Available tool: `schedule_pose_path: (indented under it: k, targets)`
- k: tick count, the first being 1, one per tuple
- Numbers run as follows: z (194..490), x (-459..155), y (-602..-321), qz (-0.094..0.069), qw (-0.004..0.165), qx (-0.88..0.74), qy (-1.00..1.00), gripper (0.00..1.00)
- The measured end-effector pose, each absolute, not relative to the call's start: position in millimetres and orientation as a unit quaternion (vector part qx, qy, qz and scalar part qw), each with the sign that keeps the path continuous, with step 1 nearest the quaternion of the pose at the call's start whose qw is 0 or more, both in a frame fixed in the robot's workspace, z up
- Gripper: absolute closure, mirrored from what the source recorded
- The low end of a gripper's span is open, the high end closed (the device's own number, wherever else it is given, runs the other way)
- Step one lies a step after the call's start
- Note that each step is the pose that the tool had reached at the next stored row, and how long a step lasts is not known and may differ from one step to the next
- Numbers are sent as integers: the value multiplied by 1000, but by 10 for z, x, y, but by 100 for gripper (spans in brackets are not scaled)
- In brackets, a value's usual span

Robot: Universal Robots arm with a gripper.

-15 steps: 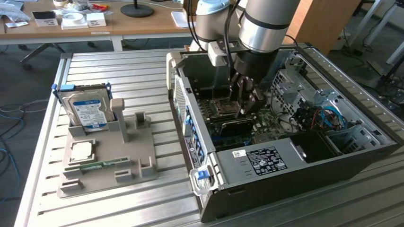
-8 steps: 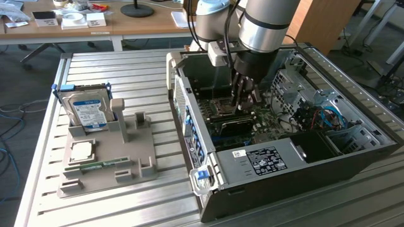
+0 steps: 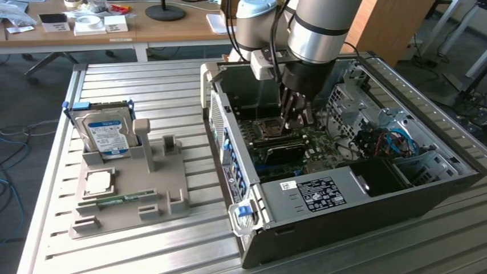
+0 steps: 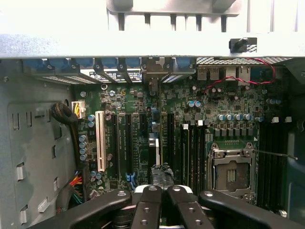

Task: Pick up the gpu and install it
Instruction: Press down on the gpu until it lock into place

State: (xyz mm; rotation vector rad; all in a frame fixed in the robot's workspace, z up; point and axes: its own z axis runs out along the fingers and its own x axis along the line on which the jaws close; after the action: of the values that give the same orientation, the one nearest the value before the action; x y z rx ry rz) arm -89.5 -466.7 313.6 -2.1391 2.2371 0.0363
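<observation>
The claw (image 3: 295, 117) is lowered into the open computer case (image 3: 426, 197), which lies at the table (image 3: 152, 77) edge on the exterior view's right. Its fingers (image 4: 155, 205) are closed on the gpu (image 4: 162, 175), held edge-on above the motherboard (image 4: 190, 124) beside the empty processor socket (image 4: 232, 168). The installation step is judged to be in hand; seating calls for exact alignment with a slot and the rear bracket opening. On the grey parts tray (image 3: 163, 171), a hard drive (image 3: 106, 134), a processor (image 3: 100, 181) and a memory stick (image 3: 114, 199) are held.
</observation>
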Motion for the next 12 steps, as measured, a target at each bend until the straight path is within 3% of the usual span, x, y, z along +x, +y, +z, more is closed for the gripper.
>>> schedule_pose_path:
  k: [12]
  targets:
    - [3089, -895, -4667, 12, 23, -691, 723, 89]
